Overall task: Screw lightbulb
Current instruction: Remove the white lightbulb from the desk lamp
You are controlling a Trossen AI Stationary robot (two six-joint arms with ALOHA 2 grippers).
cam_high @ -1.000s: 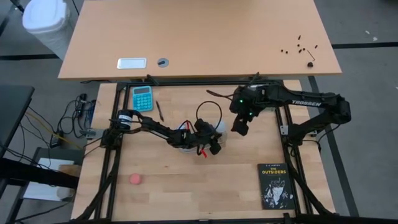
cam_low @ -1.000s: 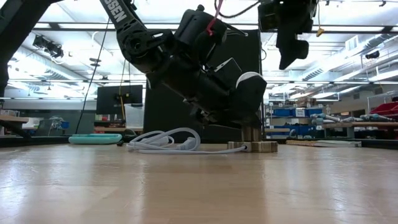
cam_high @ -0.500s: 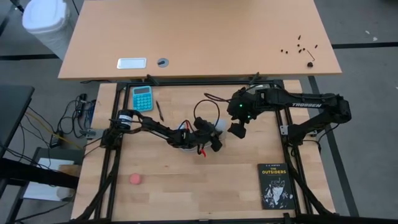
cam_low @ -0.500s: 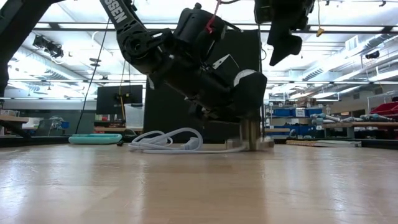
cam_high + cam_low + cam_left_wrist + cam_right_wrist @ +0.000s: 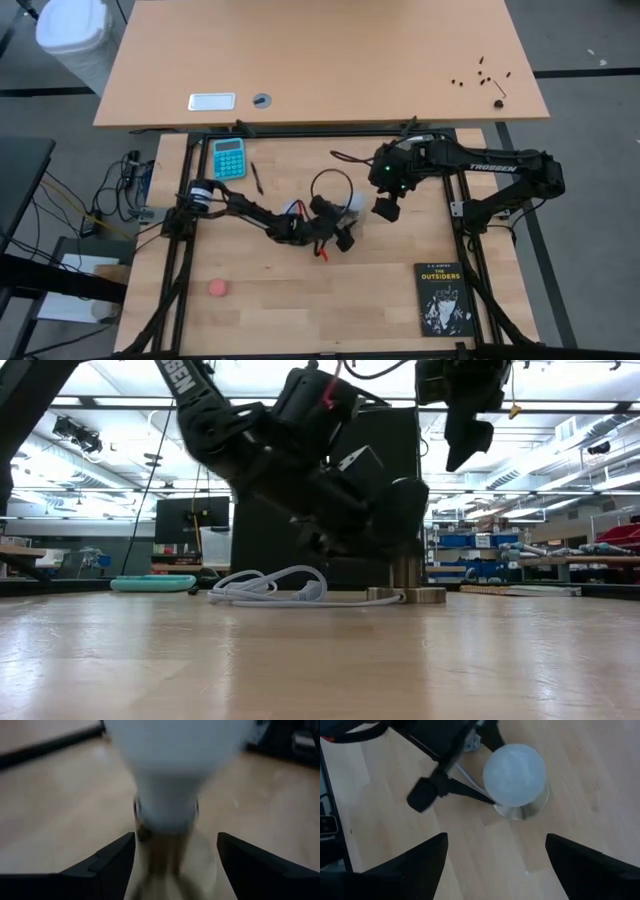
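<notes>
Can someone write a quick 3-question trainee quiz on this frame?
1. True or false: the lightbulb is lying loose on the table, away from the socket.
2. Which end effector is level with the bulb? A) left end effector B) right end effector
3. Fill in: the item near the table's front right corner is a ____.

Key:
1. False: the bulb stands upright in the socket.
2. A: its open fingers flank the bulb's neck; the right end effector hangs above it, open.
3. book
</notes>
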